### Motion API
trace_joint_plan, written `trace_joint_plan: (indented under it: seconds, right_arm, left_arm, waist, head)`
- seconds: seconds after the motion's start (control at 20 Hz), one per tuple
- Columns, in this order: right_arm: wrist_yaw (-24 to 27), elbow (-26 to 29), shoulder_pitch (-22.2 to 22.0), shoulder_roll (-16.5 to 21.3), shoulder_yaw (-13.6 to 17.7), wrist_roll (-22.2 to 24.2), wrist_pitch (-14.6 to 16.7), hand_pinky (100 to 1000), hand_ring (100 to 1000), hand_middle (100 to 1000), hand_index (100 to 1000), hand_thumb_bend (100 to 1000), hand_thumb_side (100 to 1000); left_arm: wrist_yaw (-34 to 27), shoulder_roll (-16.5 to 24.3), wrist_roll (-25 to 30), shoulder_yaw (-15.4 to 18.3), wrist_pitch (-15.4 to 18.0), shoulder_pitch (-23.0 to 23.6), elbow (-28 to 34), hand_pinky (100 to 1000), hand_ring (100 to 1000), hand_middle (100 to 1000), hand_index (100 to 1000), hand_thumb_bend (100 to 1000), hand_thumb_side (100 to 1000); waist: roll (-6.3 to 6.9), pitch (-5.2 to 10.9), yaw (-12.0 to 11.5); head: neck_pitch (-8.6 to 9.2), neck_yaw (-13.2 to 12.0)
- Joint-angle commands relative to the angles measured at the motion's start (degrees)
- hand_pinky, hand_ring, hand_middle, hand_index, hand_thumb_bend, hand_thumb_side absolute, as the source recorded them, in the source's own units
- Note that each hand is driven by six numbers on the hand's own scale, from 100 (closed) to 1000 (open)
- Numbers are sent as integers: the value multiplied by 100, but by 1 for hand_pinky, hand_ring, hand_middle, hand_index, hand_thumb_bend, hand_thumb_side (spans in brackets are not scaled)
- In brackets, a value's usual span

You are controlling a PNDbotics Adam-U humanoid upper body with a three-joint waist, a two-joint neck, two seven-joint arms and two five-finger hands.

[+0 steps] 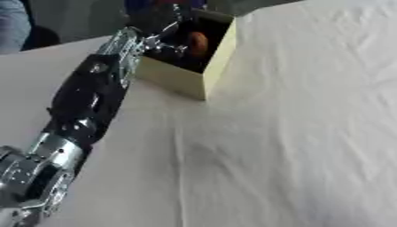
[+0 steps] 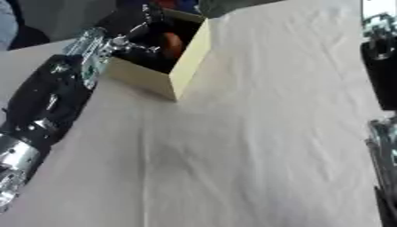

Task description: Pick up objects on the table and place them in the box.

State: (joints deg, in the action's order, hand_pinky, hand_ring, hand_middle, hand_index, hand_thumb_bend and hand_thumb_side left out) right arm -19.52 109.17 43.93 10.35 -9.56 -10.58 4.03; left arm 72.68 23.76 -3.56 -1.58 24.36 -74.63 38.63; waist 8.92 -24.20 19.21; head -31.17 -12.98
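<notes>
My left robot hand (image 1: 159,42) reaches from the lower left of the frame up to the box (image 1: 203,73) in the upper middle, and its fingers (image 1: 172,27) are over the open top, some dipping inside. I cannot tell whether they are spread or curled; they merge with the dark interior. A rounded orange-brown object (image 1: 198,43) shows inside the box, against the far inner wall, just beside my fingers. Whether I am touching it I cannot say either.

I judge this to be the release step, the object already being within the walls. To do it well, I should let my fingers straighten fully before lifting, so that nothing catches and comes back out with me. Then I should rise straight up until clear of the rim, and only afterwards swing away to the left. My wrist lies close to the near left wall of the box, so a sideways pull could drag or tip the light cardboard.

My right robot hand (image 2: 380,44) shows only as a dark strip along the right edge of the right eye view, too cut off to read its fingers.

The cloth-covered tabletop (image 1: 294,146) shows no other object in these views.
</notes>
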Motion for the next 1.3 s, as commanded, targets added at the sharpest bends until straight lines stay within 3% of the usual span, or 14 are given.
trace_joint_plan:
  seconds: [0.05,0.15,0.3,0.35,0.4,0.5,0.9,0.95,1.0,1.1,1.3]
  right_arm:
    - [47,133,11,22,9,10,11,750,807,699,729,100,883]
    - [52,140,-13,16,11,9,13,750,808,700,729,100,883]
    - [44,148,-45,3,16,12,16,750,808,700,729,100,882]
    - [38,149,-58,2,20,11,16,750,808,700,729,100,882]
    - [32,149,-70,3,22,9,16,751,808,700,729,100,881]
    - [10,147,-113,18,36,0,16,751,808,700,729,100,880]
    - [-62,153,-264,67,82,-47,25,752,809,701,730,100,877]
    - [-81,163,-306,60,102,-62,30,752,809,701,731,100,874]
    - [-102,173,-337,55,118,-75,35,752,809,701,731,100,874]
    - [-141,185,-379,38,145,-97,35,754,809,702,731,100,871]
    - [-238,222,-403,-13,186,-132,43,755,809,702,732,100,868]
  left_arm:
    - [108,172,-191,91,-117,-124,128,675,831,807,894,416,229]
    - [110,175,-277,99,-173,-111,131,674,831,808,898,404,226]
    - [5,171,-349,126,-213,-98,165,649,808,786,876,292,190]
    - [-70,172,-374,135,-225,-96,198,649,808,786,876,292,190]
    - [-148,184,-390,131,-239,-99,235,619,786,767,846,198,100]
    - [-321,249,-512,124,-311,-150,432,599,767,747,832,116,100]
    - [-1102,485,-857,-157,-454,-42,1285,584,735,695,768,100,100]
    - [-1201,498,-918,-112,-392,41,1415,571,715,684,756,100,178]
    - [-1302,508,-999,-51,-311,160,1563,571,715,684,756,100,178]
    - [-1486,507,-1170,85,-157,413,1851,561,703,673,736,100,279]
    - [-1878,549,-1558,238,45,1037,2485,559,702,682,748,100,324]
  waist:
    - [-39,173,-18]
    - [-38,194,-27]
    - [-44,229,-48]
    - [-48,245,-65]
    - [-51,260,-82]
    - [-59,308,-166]
    - [-89,449,-445]
    - [-122,494,-542]
    - [-144,523,-606]
    - [-198,568,-717]
    - [-275,615,-863]
  head:
    - [-3,-23]
    - [-18,-19]
    - [-36,-3]
    - [-49,10]
    - [-63,21]
    - [-119,73]
    - [-325,207]
    - [-378,250]
    - [-408,282]
    - [-461,346]
    - [-517,405]
